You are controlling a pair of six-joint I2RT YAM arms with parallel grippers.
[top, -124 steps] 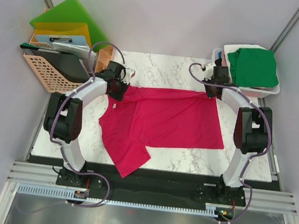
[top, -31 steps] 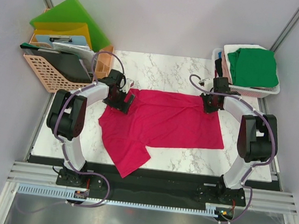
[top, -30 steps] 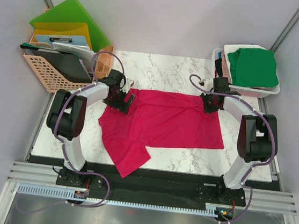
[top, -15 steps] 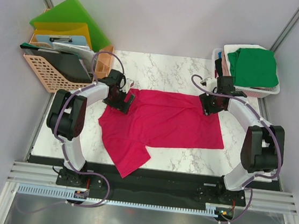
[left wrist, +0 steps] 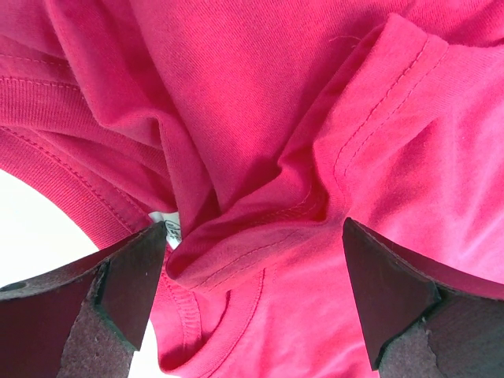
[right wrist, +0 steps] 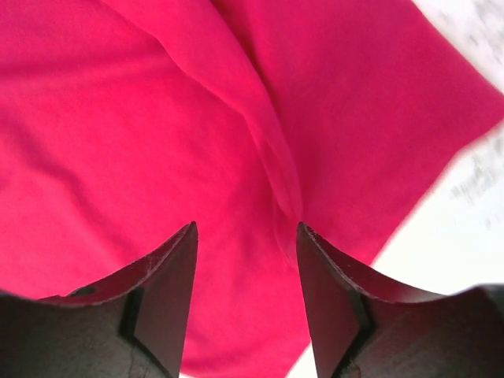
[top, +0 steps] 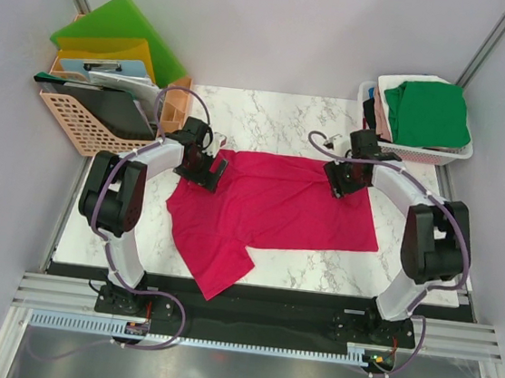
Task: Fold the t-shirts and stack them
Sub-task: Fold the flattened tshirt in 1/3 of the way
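Note:
A crimson-pink t-shirt (top: 273,208) lies spread on the marble table (top: 279,119), one sleeve hanging toward the near edge. My left gripper (top: 202,167) hovers open over the shirt's far left corner; the left wrist view shows the bunched collar and sleeve hem (left wrist: 260,228) between its wide-apart fingers (left wrist: 390,303). My right gripper (top: 337,180) stands open above the shirt's far right part, with a cloth ridge (right wrist: 272,150) lying flat below its fingers (right wrist: 331,295). Neither holds cloth. More t-shirts, a green one (top: 427,113) on top, are stacked in a white basket (top: 439,155).
At the far left stand an orange mesh basket (top: 82,124) and a wooden organiser with green (top: 116,23) and yellow folders. The white basket sits at the far right corner, close behind my right arm. Grey walls enclose the table.
My right gripper has opened, let go of the shirt's far right edge and shifted toward the near side over the cloth. The left gripper has opened in place.

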